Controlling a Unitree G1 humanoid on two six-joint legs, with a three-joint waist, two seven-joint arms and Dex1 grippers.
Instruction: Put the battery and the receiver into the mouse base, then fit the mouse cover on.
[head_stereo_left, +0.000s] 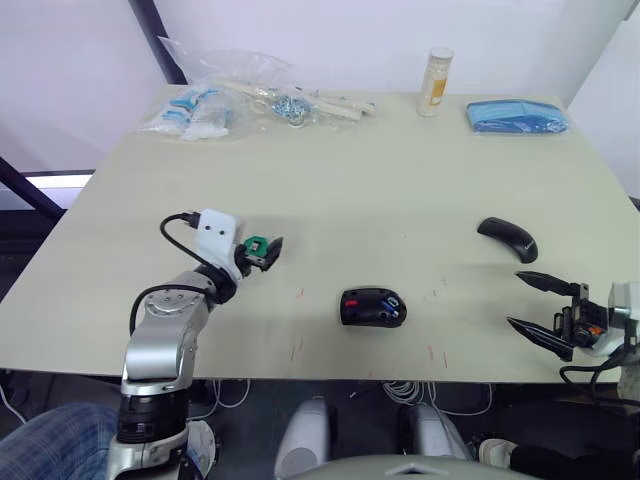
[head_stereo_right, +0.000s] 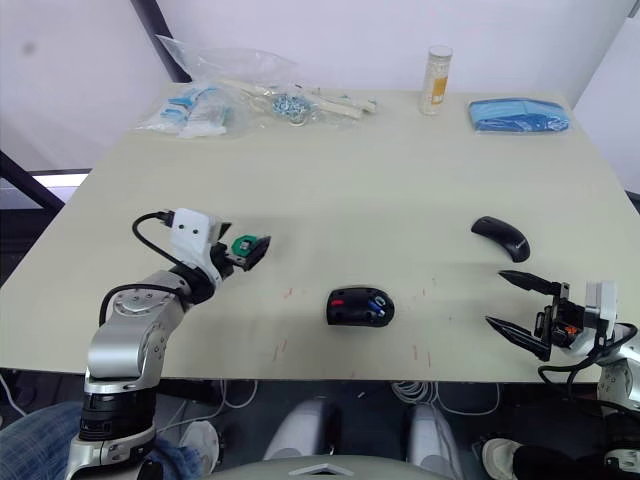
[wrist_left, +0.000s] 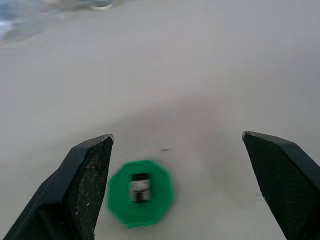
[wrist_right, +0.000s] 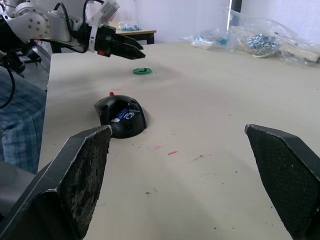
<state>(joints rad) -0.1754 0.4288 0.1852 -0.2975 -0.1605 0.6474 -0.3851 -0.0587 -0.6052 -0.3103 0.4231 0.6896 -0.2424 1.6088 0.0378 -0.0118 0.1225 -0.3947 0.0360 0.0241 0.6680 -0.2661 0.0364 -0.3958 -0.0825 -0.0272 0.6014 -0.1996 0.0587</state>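
Note:
The black mouse base (head_stereo_left: 372, 306) lies open at the table's front middle, showing a red patch and the blue battery (head_stereo_left: 390, 303) inside it. The curved black mouse cover (head_stereo_left: 508, 238) rests to its right. My left gripper (wrist_left: 177, 136) hovers open over a round green disc (wrist_left: 140, 192) left of the base. The tiny dark-and-pale receiver (wrist_left: 139, 187) sits on that disc, close to one finger. My right gripper (head_stereo_left: 535, 305) is open near the front right edge, just in front of the cover, with nothing between its fingers.
Plastic bags of parts (head_stereo_left: 215, 100), a pale bottle (head_stereo_left: 435, 82) and a blue pack (head_stereo_left: 515, 116) line the table's far edge. A person's knee in blue plaid (head_stereo_left: 40, 445) shows at the front left, below the table.

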